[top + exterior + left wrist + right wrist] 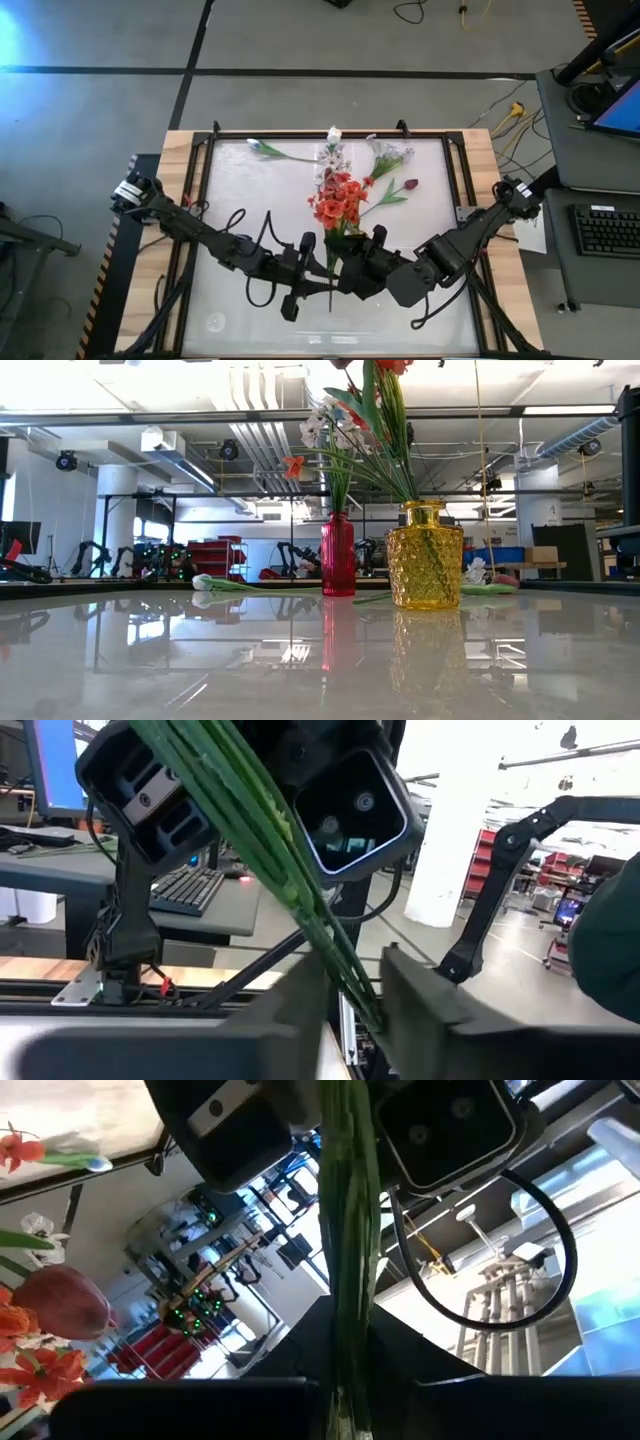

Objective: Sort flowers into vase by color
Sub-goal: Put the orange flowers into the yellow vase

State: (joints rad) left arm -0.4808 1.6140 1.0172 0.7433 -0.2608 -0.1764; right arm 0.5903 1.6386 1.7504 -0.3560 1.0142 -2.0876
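Stems (300, 910) of the red-orange flowers (338, 203) sit clamped in the right claw (345, 1400) while the left claw (350, 1010) is still closing around them, apparently steadying a handover above the table (240, 190).

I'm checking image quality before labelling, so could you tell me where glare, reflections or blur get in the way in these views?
High view: blue-white flare in the upper left corner; the table looks pale. Low view: the glossy tabletop mirrors the yellow vase, the red vase and the ceiling lights. Left wrist view: the green stems are soft, bright window behind. Right wrist view: the stems and a dark red tulip are blurred.
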